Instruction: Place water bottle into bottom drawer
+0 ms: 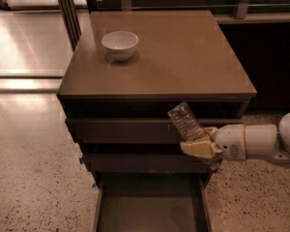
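Claw: cream two-finger gripper clamped on the small clear ribbed plastic water bottle, tilted before the top drawer front | target: open dark-brown bottom drawer below-left | advice: shift left, lower over floor centre, release low.

White bowl on cabinet top, well up-left of gripper at cabinet front. Upper drawer fronts just left of fingers. Speckled floor far left.
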You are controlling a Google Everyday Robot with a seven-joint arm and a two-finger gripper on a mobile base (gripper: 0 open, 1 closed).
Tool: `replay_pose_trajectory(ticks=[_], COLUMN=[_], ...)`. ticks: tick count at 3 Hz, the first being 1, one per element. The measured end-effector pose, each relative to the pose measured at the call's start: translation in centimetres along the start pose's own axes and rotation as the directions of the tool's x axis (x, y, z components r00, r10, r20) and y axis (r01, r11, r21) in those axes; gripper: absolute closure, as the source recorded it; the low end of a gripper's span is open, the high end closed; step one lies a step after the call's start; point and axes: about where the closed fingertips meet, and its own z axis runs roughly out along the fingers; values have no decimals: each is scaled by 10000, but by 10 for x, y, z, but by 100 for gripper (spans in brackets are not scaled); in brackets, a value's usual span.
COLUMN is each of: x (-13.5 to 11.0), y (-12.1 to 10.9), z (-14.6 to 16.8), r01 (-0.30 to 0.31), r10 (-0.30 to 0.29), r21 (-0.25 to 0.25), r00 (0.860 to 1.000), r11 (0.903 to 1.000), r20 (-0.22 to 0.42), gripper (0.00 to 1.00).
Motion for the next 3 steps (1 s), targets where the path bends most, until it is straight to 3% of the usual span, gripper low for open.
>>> replay_pose_trajectory(ticks=[1, 2, 3], x=[61, 120, 170], y=[-18, -56, -87], z=[34, 60, 79], r01=[-849, -1830, -2759], r10=[819, 1714, 2637], r21=[487, 1241, 1447], r00=[9948, 9803, 9596], r11=[9952, 9752, 9502], r20=[607, 984, 976], gripper=[100, 100, 100])
